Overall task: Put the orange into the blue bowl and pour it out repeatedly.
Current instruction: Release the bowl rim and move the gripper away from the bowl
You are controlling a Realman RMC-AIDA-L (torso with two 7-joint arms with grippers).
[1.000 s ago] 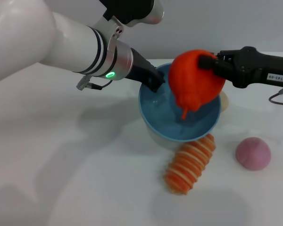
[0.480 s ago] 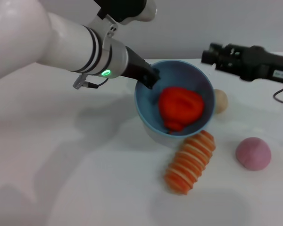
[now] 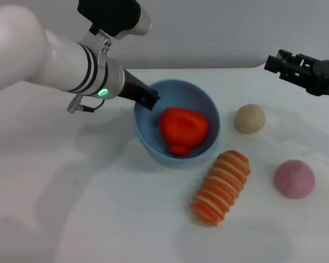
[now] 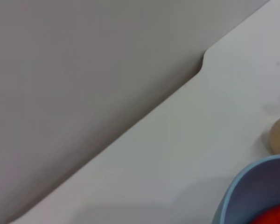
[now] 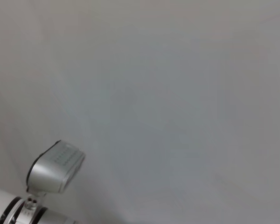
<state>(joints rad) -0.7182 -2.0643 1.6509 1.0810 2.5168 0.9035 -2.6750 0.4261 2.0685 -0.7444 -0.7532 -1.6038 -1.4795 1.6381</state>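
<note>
Even, diffuse overhead light is illuminating the white table (image 3: 126, 219); soft shadows are falling at lower left of the head view. Both wrist views are appearing soft and hazy.

Orange: I see a plain red-orange, roundish soft toy fruit (image 3: 182, 129) lying inside the bowl, its small pointed nub aimed at the near wall.
Bowl: I see a light blue, smooth, deep round plastic bowl (image 3: 208, 109), tipped slightly toward me held by my left gripper above the white table.
</note>
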